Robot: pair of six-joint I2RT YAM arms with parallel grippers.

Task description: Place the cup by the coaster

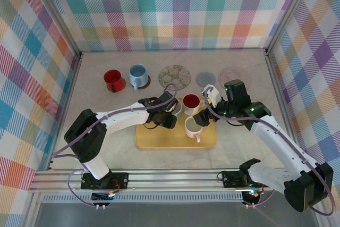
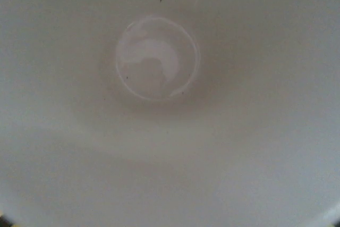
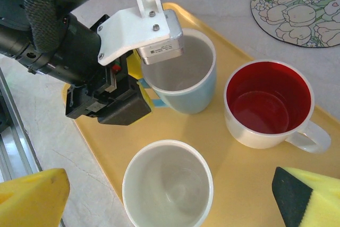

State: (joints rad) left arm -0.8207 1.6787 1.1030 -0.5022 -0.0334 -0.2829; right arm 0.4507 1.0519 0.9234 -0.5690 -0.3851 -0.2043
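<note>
A pale blue cup (image 3: pixel 183 73) stands on the yellow tray (image 3: pixel 234 174), and its whitish inside (image 2: pixel 156 59) is what the left wrist view looks into. My left gripper (image 3: pixel 139 91) sits at this cup's handle, with a yellow-padded finger under the handle. The other finger is hidden, so the grip cannot be judged. In the top view that gripper (image 1: pixel 166 116) covers most of the cup (image 1: pixel 175 108). My right gripper (image 3: pixel 170 200) hangs open above a pink cup (image 3: pixel 167 184). A floral coaster (image 1: pixel 175 75) and a grey coaster (image 1: pixel 206 79) lie behind the tray.
A white cup with a red inside (image 3: pixel 268 104) stands on the tray's right part. At the back left are a red cup (image 1: pixel 113 81) and a blue cup (image 1: pixel 138 76) on a brown coaster. A pinkish coaster (image 1: pixel 231 74) lies at the back right. Checked walls enclose the table.
</note>
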